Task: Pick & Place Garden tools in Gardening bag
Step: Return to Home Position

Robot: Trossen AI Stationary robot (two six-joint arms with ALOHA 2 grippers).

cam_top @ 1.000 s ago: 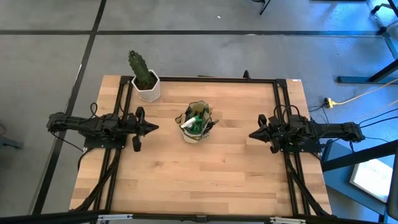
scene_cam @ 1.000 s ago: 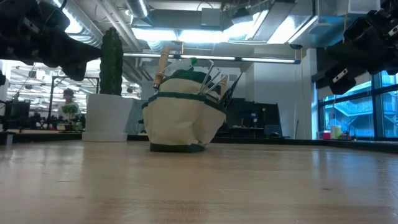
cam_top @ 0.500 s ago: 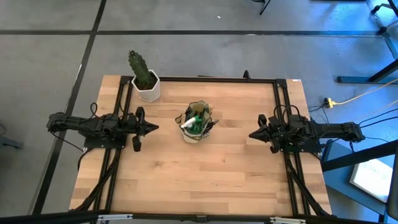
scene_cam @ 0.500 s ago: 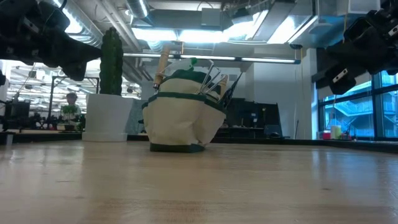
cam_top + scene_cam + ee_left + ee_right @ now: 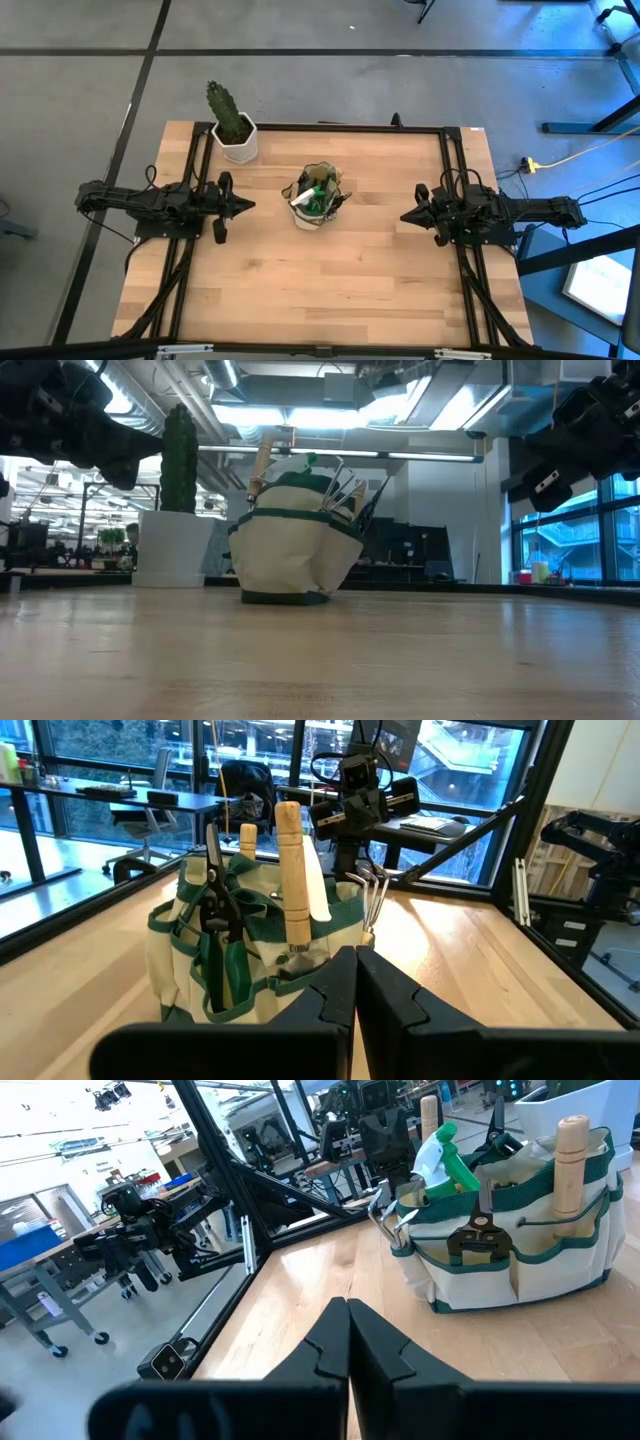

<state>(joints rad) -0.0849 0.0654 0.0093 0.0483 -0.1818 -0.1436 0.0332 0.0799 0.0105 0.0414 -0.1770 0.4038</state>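
Okay, gardening bag [image 5: 315, 205] is sitting at counter [image 5: 330, 290] centre, garden tools [image 5: 319, 190] sticking out. Off its 9 o'clock the left tool [image 5: 246, 205] is hovering, right tool [image 5: 406, 216] at 3 o'clock, both closed, empty.

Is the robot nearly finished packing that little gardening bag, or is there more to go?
Looks essentially finished. The gardening bag stands upright mid-table with wooden-handled tools and dark shears sticking out. No tool lies loose on the table; only the cactus pot stands beside. Nothing is in hand: left hand and right hand are shut, empty, apart from the bag on either side. Nothing seems left to pack.
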